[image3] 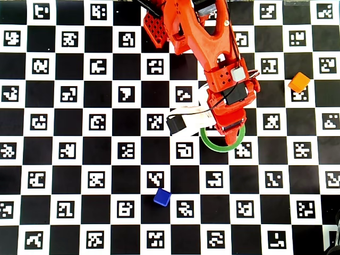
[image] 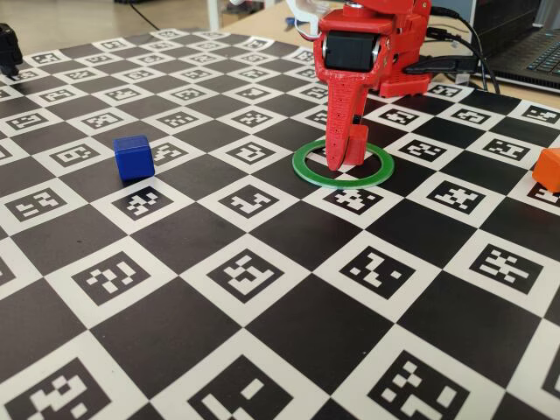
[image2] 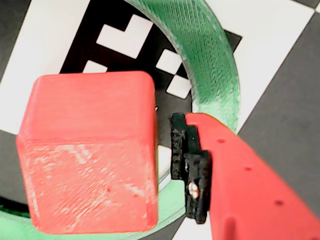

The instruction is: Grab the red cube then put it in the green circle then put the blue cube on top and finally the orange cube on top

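The small matte red plastic cube [image2: 90,155] looks light, rigid and faintly ridged; its flat opposite faces suit pinching. The tool [image2: 165,160] stands spread, its pad just beside the cube, inside the thin green plastic ring [image2: 210,75].

red cube [image2: 90,150]: matt plastic, fine layered ridges, whitish scuffing on the near face.
green circle [image2: 212,75]: matt plastic, finely ribbed top.
gripper [image2: 167,152]: red plastic finger, smooth with small holes; rough black pad on its inner side.
blue cube [image: 133,157]: matt plastic, smooth-looking.
orange cube [image3: 299,82]: matt plastic.
checkered mat [image: 289,306]: flat printed sheet, faint sheen.
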Controlling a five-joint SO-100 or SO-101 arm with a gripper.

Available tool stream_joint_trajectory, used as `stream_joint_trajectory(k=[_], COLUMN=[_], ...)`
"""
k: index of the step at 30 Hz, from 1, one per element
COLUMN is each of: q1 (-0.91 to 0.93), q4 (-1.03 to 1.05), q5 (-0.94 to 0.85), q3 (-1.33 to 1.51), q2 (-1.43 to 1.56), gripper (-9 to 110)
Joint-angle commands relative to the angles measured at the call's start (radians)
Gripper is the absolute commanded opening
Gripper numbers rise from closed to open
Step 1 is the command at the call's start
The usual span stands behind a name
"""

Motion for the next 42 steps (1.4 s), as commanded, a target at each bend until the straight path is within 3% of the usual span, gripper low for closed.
stream_joint_trajectory(k=[1, 21, 42], q1=[0.014, 0.164, 0.371], q4=[0.035, 0.359, 0.781], q5=[0.008, 0.048, 0.209], q3=[-0.097, -0.463, -1.384], q2=[0.109, 0.137, -0.425], gripper=[41, 41, 40])
